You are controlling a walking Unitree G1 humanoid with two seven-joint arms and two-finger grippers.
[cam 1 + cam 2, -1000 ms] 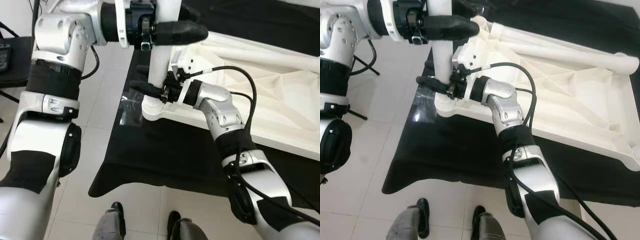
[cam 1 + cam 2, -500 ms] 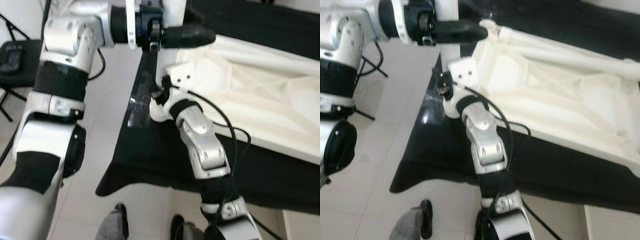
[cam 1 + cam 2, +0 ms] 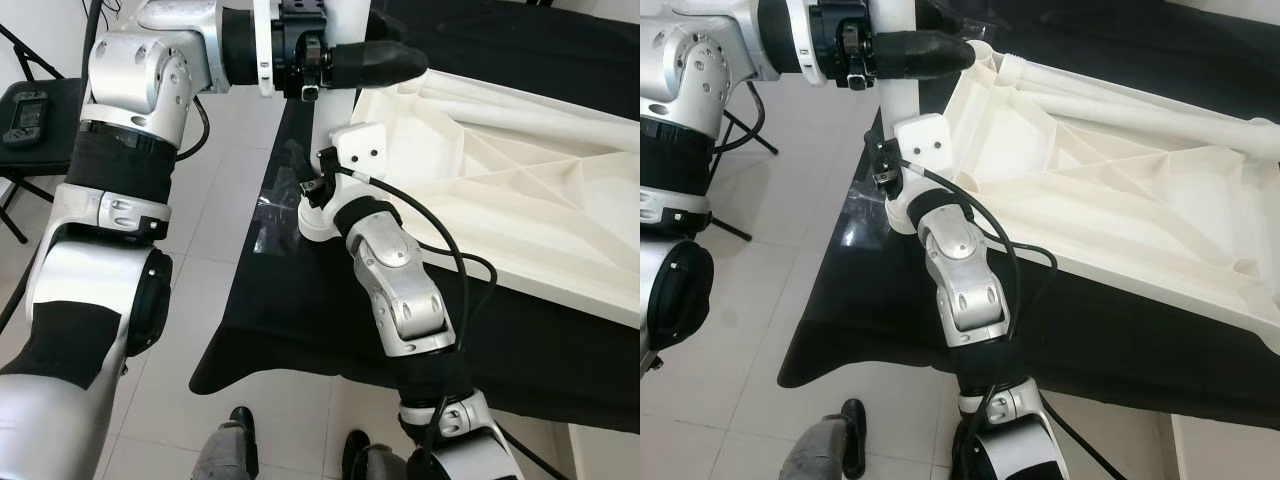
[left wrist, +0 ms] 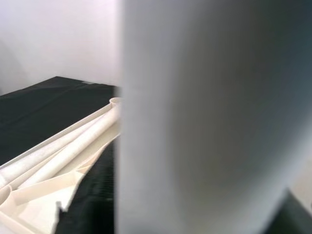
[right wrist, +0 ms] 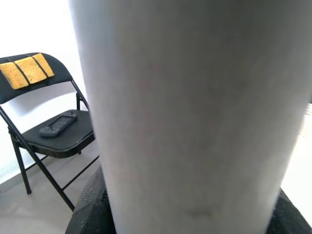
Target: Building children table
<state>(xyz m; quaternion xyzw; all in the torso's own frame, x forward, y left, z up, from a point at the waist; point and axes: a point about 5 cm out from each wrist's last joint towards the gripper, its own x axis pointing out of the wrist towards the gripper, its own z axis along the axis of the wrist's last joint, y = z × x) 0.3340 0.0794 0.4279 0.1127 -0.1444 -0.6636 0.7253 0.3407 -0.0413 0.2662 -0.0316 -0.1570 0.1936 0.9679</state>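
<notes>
A white table leg [image 3: 898, 85] stands upright at the near left corner of the upturned white tabletop [image 3: 1100, 190]. High on the leg, my left gripper [image 3: 380, 50] is shut on it, and the leg [image 4: 204, 122] looms close between its black fingers [image 4: 92, 195]. My right gripper [image 3: 883, 170] is shut on the same leg just above the corner socket. In the right wrist view the leg [image 5: 185, 122] sits between the black pads [image 5: 90, 209]. My right forearm [image 3: 960, 270] runs from the front up to that corner.
The tabletop lies on a black cloth [image 3: 870, 310]. Spare white legs [image 3: 1120, 95] lie along its far rim. A black folding chair [image 5: 53, 131] with a controller [image 5: 57, 124] on its seat stands on the tiled floor to the left.
My right elbow has swung from the right side round to the front, with the gripper staying at the leg's foot. The left gripper keeps its hold. The view has shifted slightly.
</notes>
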